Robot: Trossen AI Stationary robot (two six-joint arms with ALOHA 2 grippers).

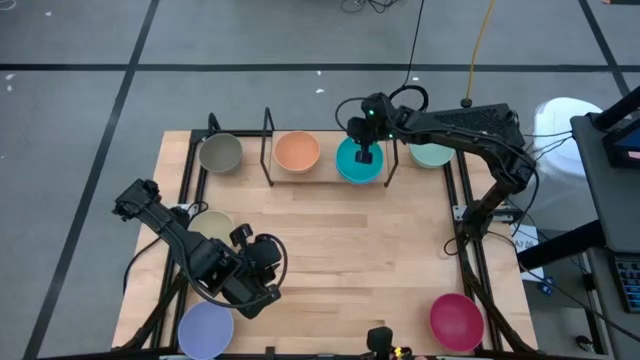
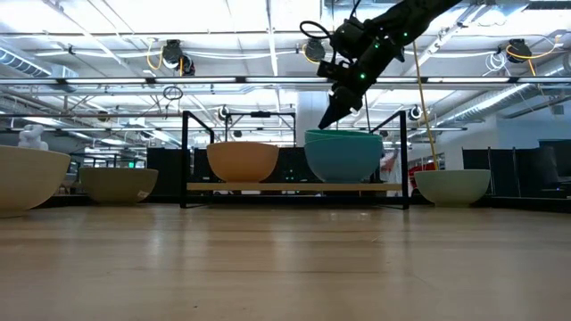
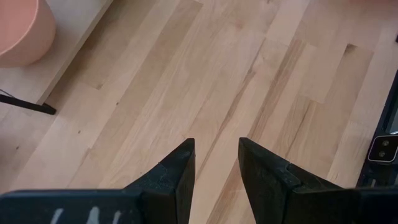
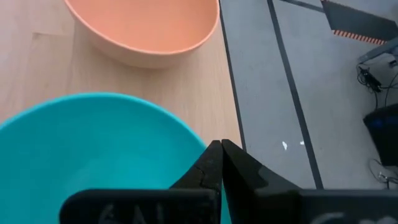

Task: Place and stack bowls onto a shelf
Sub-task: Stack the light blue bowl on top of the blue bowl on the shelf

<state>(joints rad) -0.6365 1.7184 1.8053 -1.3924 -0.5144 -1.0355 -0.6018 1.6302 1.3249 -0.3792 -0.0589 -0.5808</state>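
Note:
The shelf (image 1: 325, 178) stands at the table's far edge. An orange bowl (image 1: 297, 152) and a cyan bowl (image 1: 348, 168) rest on its board (image 2: 294, 187). In the low view the cyan bowl (image 2: 343, 159) shows two rims, one inside the other. My right gripper (image 1: 366, 155) is shut, with its tips at the cyan bowl's far-left rim. My left gripper (image 3: 216, 152) is open and empty over bare wood at the near left (image 1: 268, 268). No blue bowl shows plainly. My right gripper's shut fingertips (image 2: 325, 123) come slanting down from above to the cyan bowl's rim (image 2: 314, 134). I cannot tell whether they touch it. The bowl sits upright on the shelf.
A grey-olive bowl (image 1: 220, 153) sits left of the shelf and a mint bowl (image 1: 432, 155) right of it. A beige bowl (image 1: 210, 224) and a lavender bowl (image 1: 205, 330) lie near my left arm. A magenta bowl (image 1: 456, 320) is at the near right. The table's middle (image 1: 360, 240) is bare wood.

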